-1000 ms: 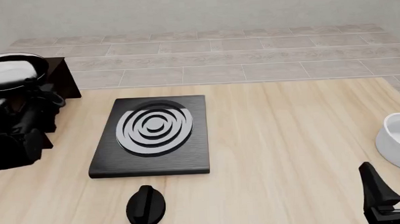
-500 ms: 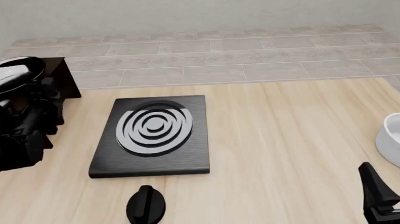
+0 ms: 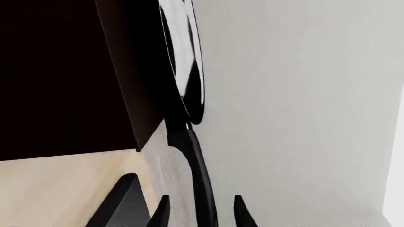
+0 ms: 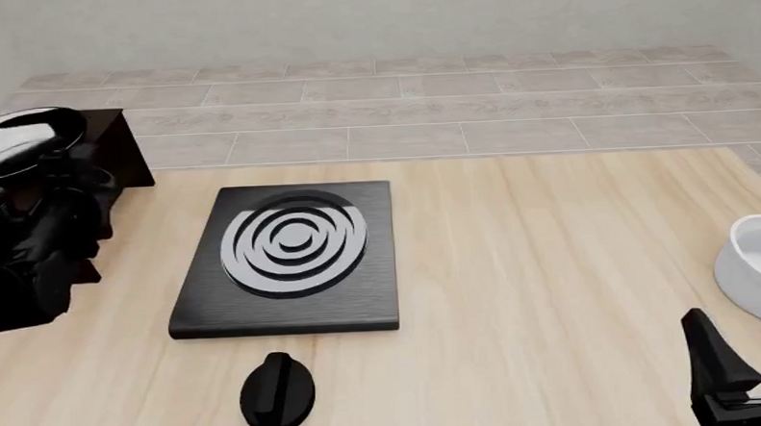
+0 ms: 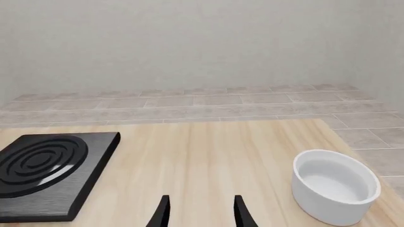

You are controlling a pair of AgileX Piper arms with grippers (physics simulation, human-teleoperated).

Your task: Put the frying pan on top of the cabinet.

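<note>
The frying pan (image 4: 18, 140) sits on the flat top of the dark cabinet (image 4: 119, 152) at the table's far left. In the left wrist view its glossy rim (image 3: 187, 61) lies against the cabinet (image 3: 63, 71). Its thin handle (image 3: 197, 165) runs back between my left gripper's fingers. My left gripper (image 3: 199, 215) is open, with a gap on each side of the handle. In the front view the left arm (image 4: 23, 257) hides its fingers. My right gripper (image 4: 751, 351) stands open and empty at the near right, also seen in its own wrist view (image 5: 198, 213).
A black square stove plate (image 4: 286, 258) with grey rings lies left of the table's middle, also seen as the stove plate (image 5: 44, 163). A black knob (image 4: 277, 392) lies in front of it. A white bowl (image 4: 758, 264) stands at the right edge, the same bowl (image 5: 334, 187).
The pan tilted and then settled flatter on the cabinet top. The left arm drew back slightly towards the left edge. The right arm has not moved.
</note>
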